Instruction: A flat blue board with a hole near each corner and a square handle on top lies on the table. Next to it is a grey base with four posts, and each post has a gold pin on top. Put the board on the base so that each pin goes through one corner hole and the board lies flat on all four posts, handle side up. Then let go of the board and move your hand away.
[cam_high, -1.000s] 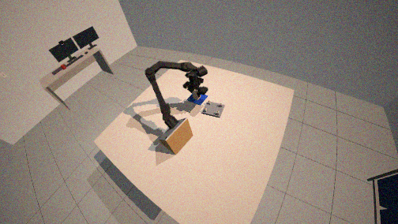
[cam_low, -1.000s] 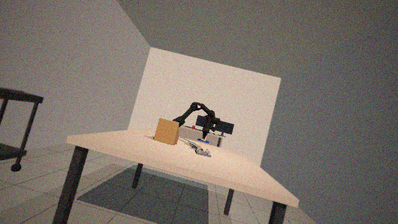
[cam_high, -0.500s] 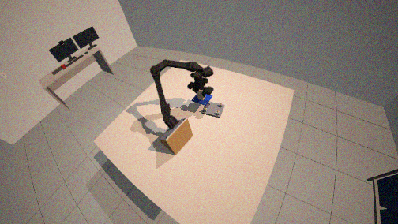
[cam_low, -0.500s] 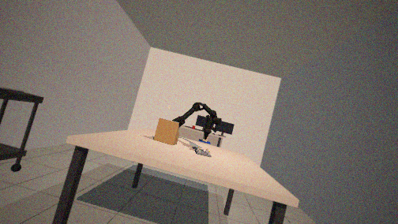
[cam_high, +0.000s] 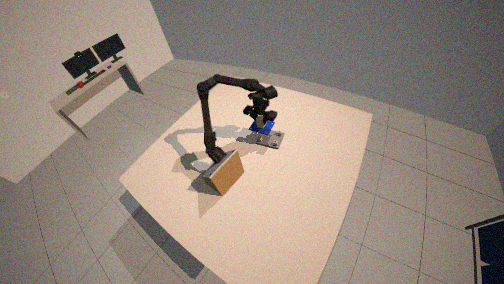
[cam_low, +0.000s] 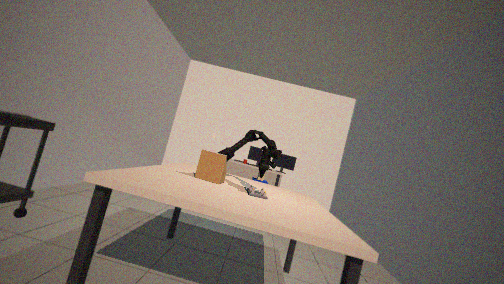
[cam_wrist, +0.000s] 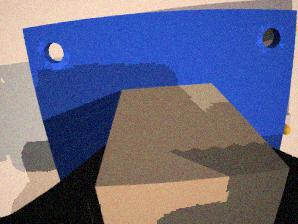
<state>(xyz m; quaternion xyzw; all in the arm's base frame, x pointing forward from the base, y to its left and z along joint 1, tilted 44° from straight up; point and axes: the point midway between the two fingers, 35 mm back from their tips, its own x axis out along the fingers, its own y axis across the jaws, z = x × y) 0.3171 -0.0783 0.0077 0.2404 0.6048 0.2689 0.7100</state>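
The hand was clamped on the square handle, a plain, matte, tan block with flat faces and straight edges. Beneath it hung one smooth blue board, a flat plate held above the tabletop. Two round holes showed in the board in the wrist view, one near each far corner; its other corners were hidden there.

The board partly covered one grey base, a flat slab, in the top view. A single gold pin peeked past the board's edge in the wrist view; the full count of posts could not be made out. The tabletop was pale and smooth, and one dark, jointed arm rose beside one boxy orange-tan block.
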